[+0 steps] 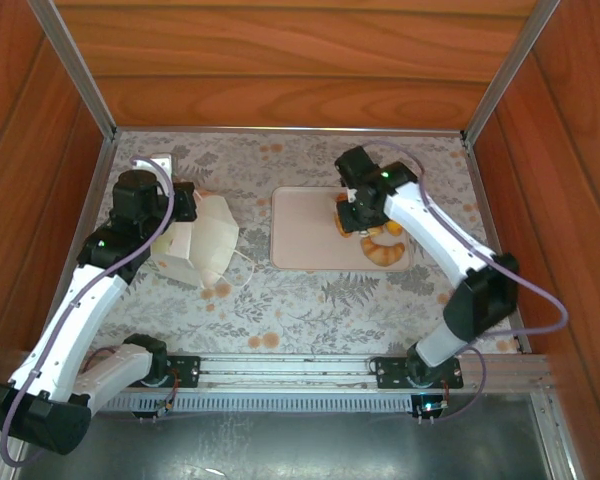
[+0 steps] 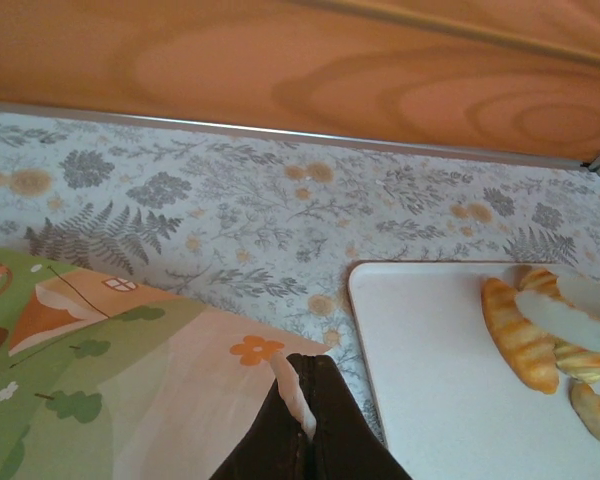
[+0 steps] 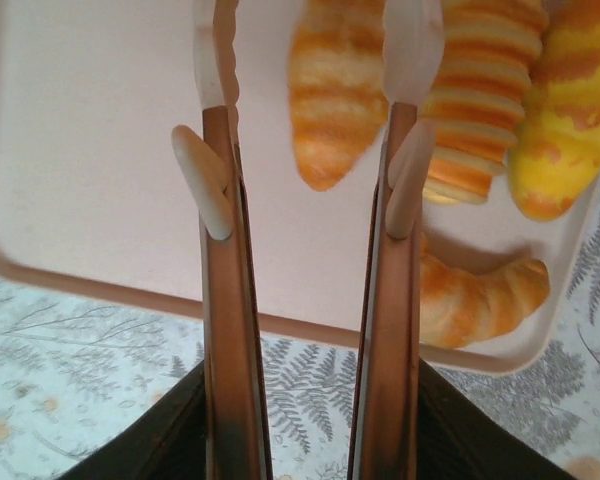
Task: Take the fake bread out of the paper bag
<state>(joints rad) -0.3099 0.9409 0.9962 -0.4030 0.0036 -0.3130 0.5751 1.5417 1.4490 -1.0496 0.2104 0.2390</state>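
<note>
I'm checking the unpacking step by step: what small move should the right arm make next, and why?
Probably lift the right gripper further up from the tray. Its jaws stand apart, empty, well above a croissant lying on the tray beside other pieces, so it looks delivered. The left gripper pinches the bag at its rim, holding it for another pick.

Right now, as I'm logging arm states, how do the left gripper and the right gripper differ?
The left gripper is shut, pinching the edge of the paper bag; the right gripper is open, holding nothing. The left gripper sits beside the tray; the right gripper hovers over it, above the fake bread. Both are well above the table.
</note>
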